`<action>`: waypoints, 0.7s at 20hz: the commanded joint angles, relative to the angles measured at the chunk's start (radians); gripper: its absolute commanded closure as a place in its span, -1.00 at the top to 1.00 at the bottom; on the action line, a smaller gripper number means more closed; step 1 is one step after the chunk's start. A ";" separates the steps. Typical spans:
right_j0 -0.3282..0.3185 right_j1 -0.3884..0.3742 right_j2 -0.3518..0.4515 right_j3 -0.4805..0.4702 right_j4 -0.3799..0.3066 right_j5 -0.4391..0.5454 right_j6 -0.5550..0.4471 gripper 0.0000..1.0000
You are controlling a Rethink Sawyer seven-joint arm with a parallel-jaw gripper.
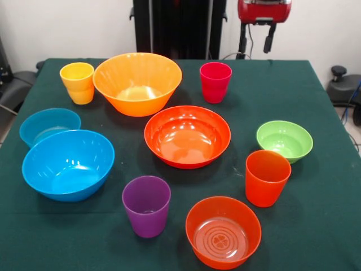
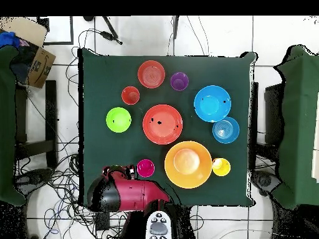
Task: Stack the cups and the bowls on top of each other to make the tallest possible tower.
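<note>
Nothing is stacked yet: all ten pieces stand apart on the green-covered desk, each upright and open-mouthed. The gripper hangs above the desk's robot-side edge, drawn back, with two dark fingers spread apart and holding nothing.

Nearest to it, just inside that edge, stands the glossy crimson plastic cup. Along the same edge sit the large orange-yellow plastic bowl and, toward the corner, the yellow plastic cup. The wide shallow red-orange bowl holds the desk's middle, with the small green bowl and the orange-red cup on one side and the large blue bowl, touching or nearly touching the small blue bowl, on the other. The purple cup and the small translucent orange bowl stand near the edge opposite the robot.

The coming move probably turns on this: the crimson cup lies more than a cup's width to the robot's right of the fingers, its axis vertical, so a short sideways move and a descent over its rim should reach it first.
</note>
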 commanded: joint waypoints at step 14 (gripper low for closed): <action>-0.044 0.059 0.020 0.028 -0.047 0.062 0.116 1.00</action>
